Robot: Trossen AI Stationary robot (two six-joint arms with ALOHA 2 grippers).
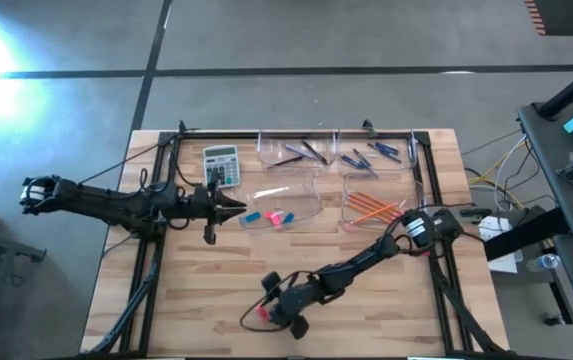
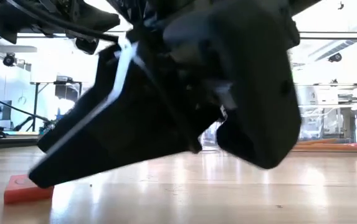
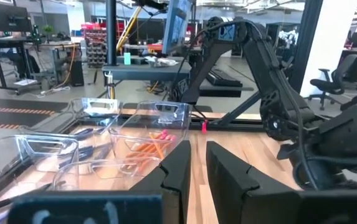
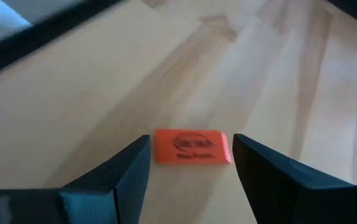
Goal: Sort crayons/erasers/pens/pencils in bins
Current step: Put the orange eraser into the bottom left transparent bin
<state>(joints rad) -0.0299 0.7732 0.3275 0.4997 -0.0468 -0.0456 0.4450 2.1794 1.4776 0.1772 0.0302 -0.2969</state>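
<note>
A pink eraser (image 4: pixel 192 147) lies flat on the wooden table (image 1: pixel 196 290), alone near the table's front edge and well apart from the bins. The right tool (image 4: pixel 190 168) is low over it, its two fingers (image 4: pixel 119 177) spread apart with the eraser between them and neither finger touching it. In the low view the same eraser (image 2: pixel 27 188) shows at the tip of the right tool's dark finger (image 2: pixel 72 162), resting on the table. From above, the right tool (image 1: pixel 278 310) sits over the eraser (image 1: pixel 262 314), and the arm reaches back from it toward the bin of pencils.

Farther back from the eraser stand four clear bins. The nearest, toward the middle of the table (image 1: pixel 284 205), holds two blue erasers with pink ones between them. Beside it, on the right arm's side, a bin (image 1: pixel 376 205) holds orange pencils (image 1: pixel 371 208). Behind these two, along the table's far edge, one bin (image 1: pixel 296 152) holds dark sticks and another (image 1: pixel 371 155) holds blue ones.

A grey calculator (image 1: pixel 221 165) lies beyond the eraser bin, on the left arm's side. The left tool (image 1: pixel 234 205) hovers just beside the eraser bin, between it and the calculator, with its fingers (image 3: pixel 175 174) close together, a narrow gap between them, holding nothing.
</note>
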